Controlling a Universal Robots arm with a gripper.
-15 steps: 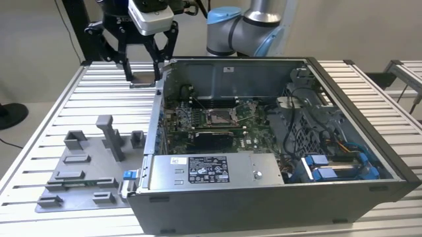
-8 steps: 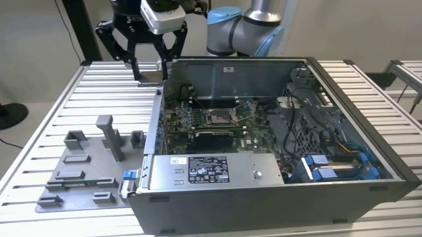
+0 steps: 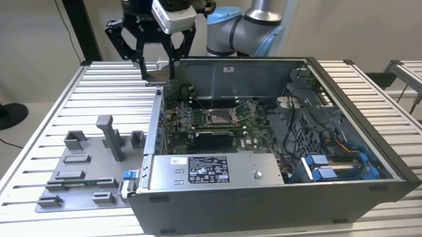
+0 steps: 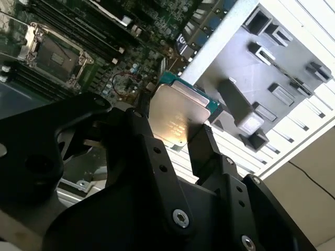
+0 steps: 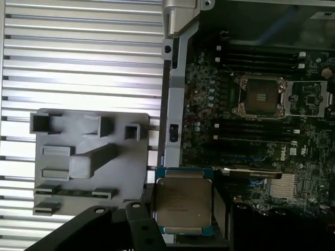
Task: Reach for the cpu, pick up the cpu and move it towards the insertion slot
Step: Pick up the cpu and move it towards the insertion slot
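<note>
The open grey metal computer case (image 3: 277, 163) lies on the ribbed aluminium table (image 3: 105, 94) — its far wall hides part of the arm. At the exterior view's 8 o'clock sits the grey plastic tray with upright blocks (image 3: 86, 168). The square metal-framed insertion slot (image 3: 218, 116) lies mid-board. At 11 o'clock, above the case corner, the black two-fingered gripper (image 3: 157, 75) is clamped on the flat silver-faced cpu (image 5: 183, 201) — edges partly covered by fingers (image 4: 201, 146).

lab bench | slatted aluminium table (image 3: 99, 94) | open computer case (image 3: 277, 197)
</note>
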